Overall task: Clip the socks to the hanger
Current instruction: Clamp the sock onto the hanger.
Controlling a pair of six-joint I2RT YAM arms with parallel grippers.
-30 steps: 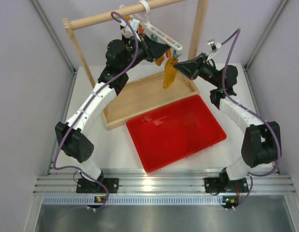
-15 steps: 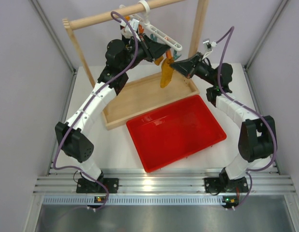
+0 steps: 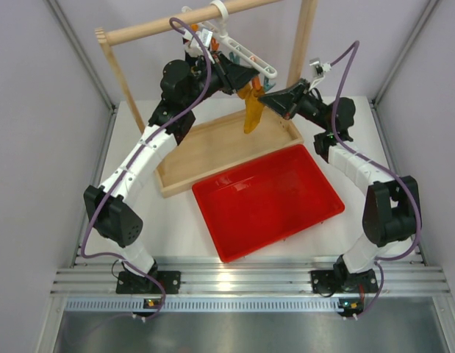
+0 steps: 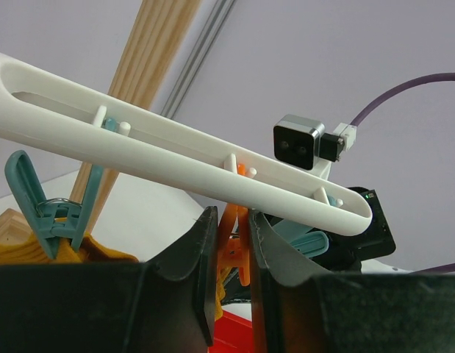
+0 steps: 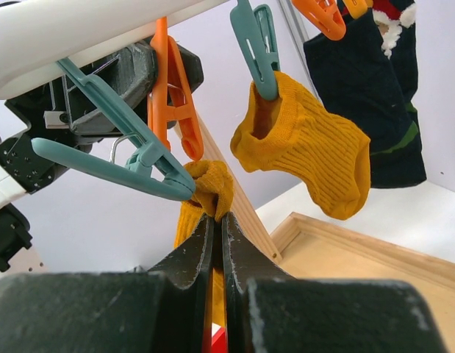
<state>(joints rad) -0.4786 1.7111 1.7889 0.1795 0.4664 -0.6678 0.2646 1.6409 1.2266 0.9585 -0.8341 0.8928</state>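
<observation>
Top view only: the hanger (image 3: 245,53) hooks on the wooden rail (image 3: 161,26), with both arms meeting under its right end above the wooden tray (image 3: 201,151) and the red bin (image 3: 324,212). Right wrist view only: the clipped sock (image 5: 308,154) hangs from a teal clip (image 5: 258,44), with a black sock (image 5: 374,95) behind. The right gripper (image 5: 217,219) is closed on the cuff of the held sock (image 5: 210,184), whose lower part is hidden by the fingers. A second teal clip (image 5: 113,154) touches that cuff; whether it bites cannot be made out. Left wrist view: the left gripper (image 4: 228,220) has its jaws nearly together, pinching the orange clip (image 4: 234,254) under the hanger bar. The clip's mouth is hidden below.
</observation>
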